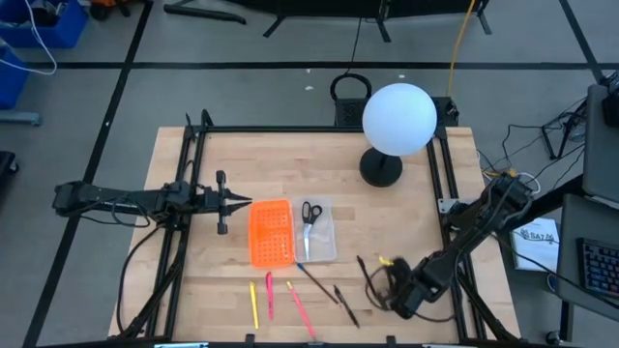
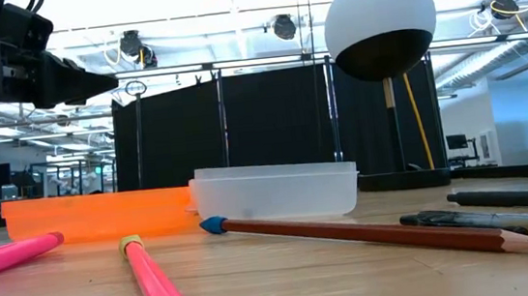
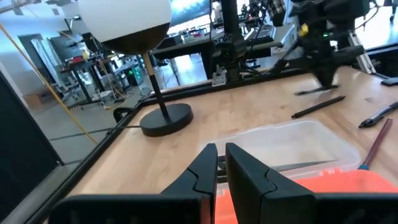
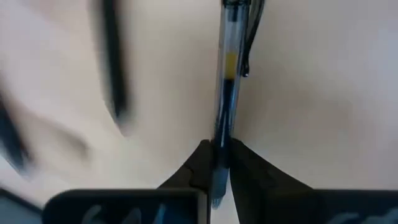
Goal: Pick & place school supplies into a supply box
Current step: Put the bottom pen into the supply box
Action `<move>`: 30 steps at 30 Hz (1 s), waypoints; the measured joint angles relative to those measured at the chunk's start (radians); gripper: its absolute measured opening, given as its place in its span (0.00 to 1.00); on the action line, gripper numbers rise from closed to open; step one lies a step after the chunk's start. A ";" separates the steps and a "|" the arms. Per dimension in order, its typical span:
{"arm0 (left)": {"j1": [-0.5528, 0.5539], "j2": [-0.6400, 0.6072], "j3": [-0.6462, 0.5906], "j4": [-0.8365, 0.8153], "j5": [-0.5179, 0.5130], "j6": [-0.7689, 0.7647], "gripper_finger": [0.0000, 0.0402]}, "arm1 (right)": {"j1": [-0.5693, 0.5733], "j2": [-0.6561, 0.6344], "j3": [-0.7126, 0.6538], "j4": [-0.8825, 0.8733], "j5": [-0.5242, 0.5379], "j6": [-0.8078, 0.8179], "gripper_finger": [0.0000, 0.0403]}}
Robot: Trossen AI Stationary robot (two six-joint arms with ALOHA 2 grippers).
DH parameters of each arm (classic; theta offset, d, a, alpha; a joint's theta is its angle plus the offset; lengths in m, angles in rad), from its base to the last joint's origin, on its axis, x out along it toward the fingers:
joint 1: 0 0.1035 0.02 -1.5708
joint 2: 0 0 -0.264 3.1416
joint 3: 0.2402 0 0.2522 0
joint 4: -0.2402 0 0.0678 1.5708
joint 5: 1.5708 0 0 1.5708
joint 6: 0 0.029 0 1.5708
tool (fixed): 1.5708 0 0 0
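The clear supply box [image 1: 319, 232] lies mid-table with black-handled scissors [image 1: 309, 213] inside, next to the orange perforated panel [image 1: 271, 232]. A yellow pen [image 1: 253, 304], two pink-red pens [image 1: 270, 295] [image 1: 300, 309], a brown pencil [image 1: 315, 279] and a black pen [image 1: 345, 304] lie near the front edge. My right gripper [image 1: 389, 282] is low over the table at the front right, shut on a clear-bodied black pen [image 4: 225, 81]. My left gripper [image 1: 240, 203] hovers left of the orange panel, shut and empty; it also shows in the left wrist view [image 3: 221, 165]. My right gripper pinches the pen's barrel [image 4: 221, 144] between its two fingers, close to one end. The fingers come from above, pointing down, and lie across the pen. The rest of the pen reaches away over the table top; whether it is lifted clear I cannot tell.
A lamp with a white globe [image 1: 398, 118] and a black round base [image 1: 381, 169] stands at the back right. Black frame rails [image 1: 193, 155] run along the table's left and right sides. Another dark pen [image 4: 112, 68] lies beside the held one.
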 joint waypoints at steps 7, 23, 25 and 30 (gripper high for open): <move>0.000 0.000 0.000 0.000 0.000 -0.024 0.10 | -0.078 -0.147 0.002 -0.019 0.125 -0.084 0.06; 0.000 0.000 0.000 0.001 -0.001 -0.019 0.10 | -0.616 -0.200 0.032 0.302 0.003 -0.699 0.06; 0.000 0.000 0.000 0.001 -0.001 -0.018 0.10 | -0.661 -0.170 0.033 0.344 -0.047 -0.717 0.06; 0.000 0.000 0.000 0.001 -0.012 -0.001 0.10 | -0.736 -0.041 0.069 0.386 -0.173 -0.756 0.06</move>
